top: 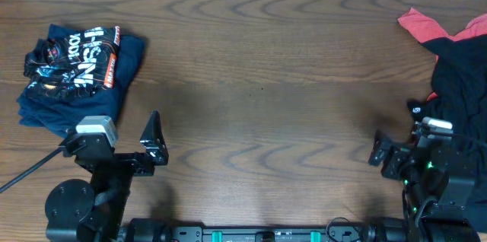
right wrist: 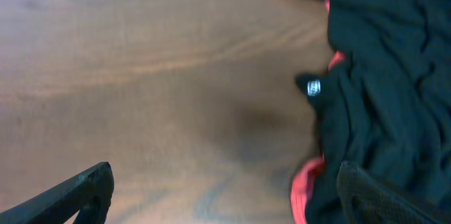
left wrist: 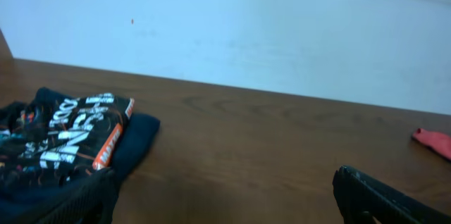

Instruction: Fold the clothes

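A folded black jersey with orange lines and white-orange lettering lies on a navy garment at the table's left; both also show in the left wrist view. A loose pile of plain black cloth over a red garment lies at the right edge, and also in the right wrist view. My left gripper is open and empty, right of the folded stack. My right gripper is open and empty, with its right finger by the pile's edge.
The brown wooden table runs between the two piles. A pale wall stands behind its far edge. The arm bases and cables sit along the front edge.
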You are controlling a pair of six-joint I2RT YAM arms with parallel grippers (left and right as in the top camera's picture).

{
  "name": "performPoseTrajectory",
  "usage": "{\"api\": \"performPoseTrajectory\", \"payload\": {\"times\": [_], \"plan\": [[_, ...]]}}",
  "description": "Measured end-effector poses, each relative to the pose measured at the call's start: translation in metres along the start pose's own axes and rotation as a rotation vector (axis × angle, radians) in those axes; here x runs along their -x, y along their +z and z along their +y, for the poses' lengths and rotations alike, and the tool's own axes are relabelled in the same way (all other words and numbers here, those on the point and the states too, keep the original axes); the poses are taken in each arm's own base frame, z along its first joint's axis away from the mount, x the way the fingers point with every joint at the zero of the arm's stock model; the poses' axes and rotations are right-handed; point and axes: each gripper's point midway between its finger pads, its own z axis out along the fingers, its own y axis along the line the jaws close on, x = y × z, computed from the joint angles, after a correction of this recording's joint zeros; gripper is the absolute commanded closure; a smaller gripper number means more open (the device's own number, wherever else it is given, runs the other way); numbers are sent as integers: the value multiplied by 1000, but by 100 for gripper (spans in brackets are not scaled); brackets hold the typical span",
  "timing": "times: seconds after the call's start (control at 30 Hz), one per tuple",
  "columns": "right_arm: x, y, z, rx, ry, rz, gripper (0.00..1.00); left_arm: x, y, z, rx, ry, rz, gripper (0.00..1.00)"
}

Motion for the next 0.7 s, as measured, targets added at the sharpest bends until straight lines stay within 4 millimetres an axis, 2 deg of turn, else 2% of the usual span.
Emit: {"api": "performPoseTrajectory", "payload": {"times": [0.17, 0.43, 0.57, 0.7], "plan": [[-23, -1, -4, -15, -4, 95, 1, -14, 0, 3, 11, -2, 55, 2], [-54, -6, -6, -24, -18, 220, 1, -60, -7, 12, 51, -8, 245, 2], [-49, -6, -5, -18, -19, 195, 1, -83, -15, 17, 71, -11, 344, 2], [-28, -8, -1, 6, -36, 59, 1, -101, -22, 20, 87, -13, 420, 2]]}}
